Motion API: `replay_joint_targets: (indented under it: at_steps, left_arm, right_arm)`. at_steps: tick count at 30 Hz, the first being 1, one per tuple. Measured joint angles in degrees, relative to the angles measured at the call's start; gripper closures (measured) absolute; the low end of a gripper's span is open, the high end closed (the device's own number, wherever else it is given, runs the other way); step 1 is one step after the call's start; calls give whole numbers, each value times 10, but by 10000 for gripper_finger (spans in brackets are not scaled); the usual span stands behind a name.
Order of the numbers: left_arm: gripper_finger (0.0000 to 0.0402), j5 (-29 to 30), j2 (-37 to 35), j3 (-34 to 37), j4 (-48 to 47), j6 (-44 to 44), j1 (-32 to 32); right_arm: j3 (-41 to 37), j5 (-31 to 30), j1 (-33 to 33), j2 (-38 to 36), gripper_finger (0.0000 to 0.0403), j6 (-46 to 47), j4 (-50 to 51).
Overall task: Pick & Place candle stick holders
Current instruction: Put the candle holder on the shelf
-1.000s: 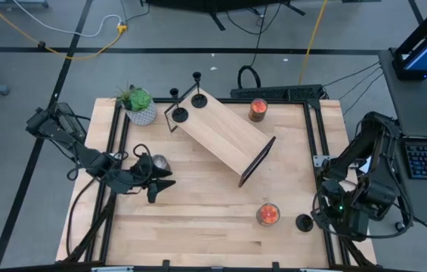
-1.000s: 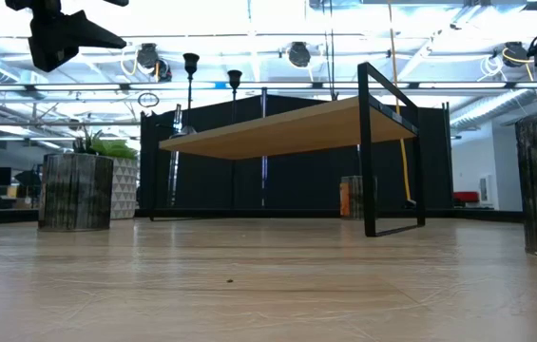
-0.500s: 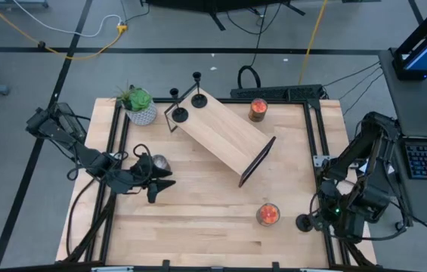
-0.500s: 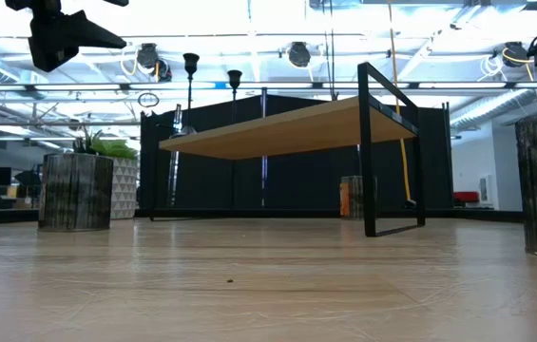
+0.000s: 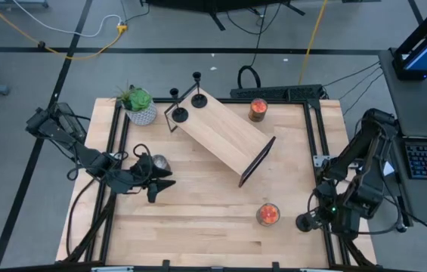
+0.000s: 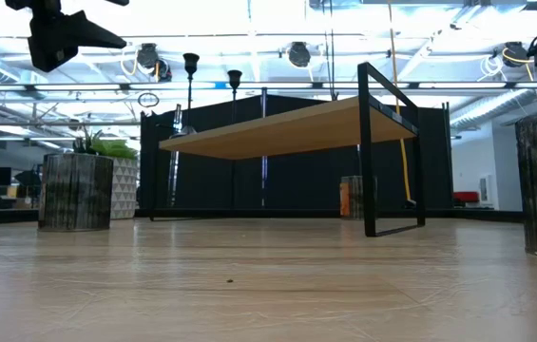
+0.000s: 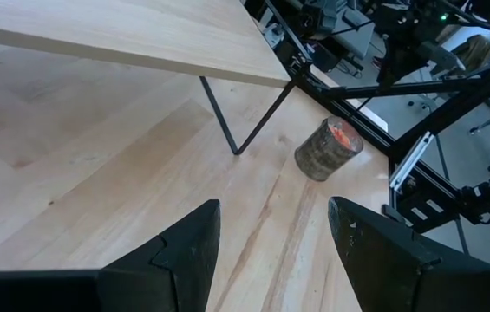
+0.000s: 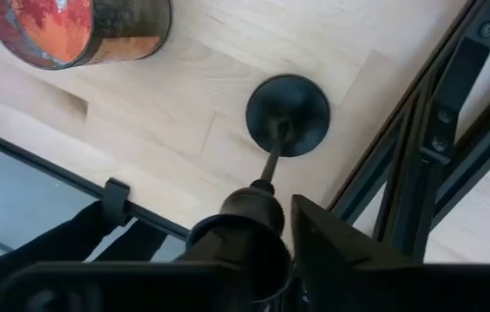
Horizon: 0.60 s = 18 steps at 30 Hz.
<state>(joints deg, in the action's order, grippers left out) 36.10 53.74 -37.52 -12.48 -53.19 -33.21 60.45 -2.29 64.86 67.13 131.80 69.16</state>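
Light butcher-block wooden tabletop [image 5: 198,196]: smooth, satin, visible grain. Small matte black metal-looking candle stick holder [image 8: 287,115]: no gloss on the disc base. Pale wood shelf board on thin black metal frame [image 5: 221,134]. Orange-red glass jar candle [image 8: 75,30]: glossy, mottled wall.

The left arm reaches in from the table's left edge, its forearm stretched low toward the middle. The left gripper [image 5: 162,183] hangs above the tabletop with its 2 fingers [image 7: 184,251] spread apart, nothing between them. The right arm folds down at the table's right edge, elbow high, wrist turned toward the near corner. The right gripper [image 5: 309,220] points steeply downward there; whether its fingers are closed can't be made out.
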Motion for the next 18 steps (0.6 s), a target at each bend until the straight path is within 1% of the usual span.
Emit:
replay_joint_targets:
  at_steps: [3, 4, 10, 14, 18]
  left_arm:
    - [176, 0, 0, 0, 1, 0, 0]
    - [176, 0, 0, 0, 1, 0, 0]
    - [176, 0, 0, 0, 2, 0, 0]
    - [176, 0, 0, 0, 2, 0, 0]
    - [176, 0, 0, 0, 2, 3, 0]
  right_arm:
    - [-9, -6, 0, -8, 381, 2, 5]
    - [-12, -10, 0, -10, 387, 4, 6]
    - [-15, -16, 0, -12, 387, 3, 12]
    - [-15, -17, -1, -12, 390, -15, 13]
    - [4, -17, -7, -12, 390, -30, 30]
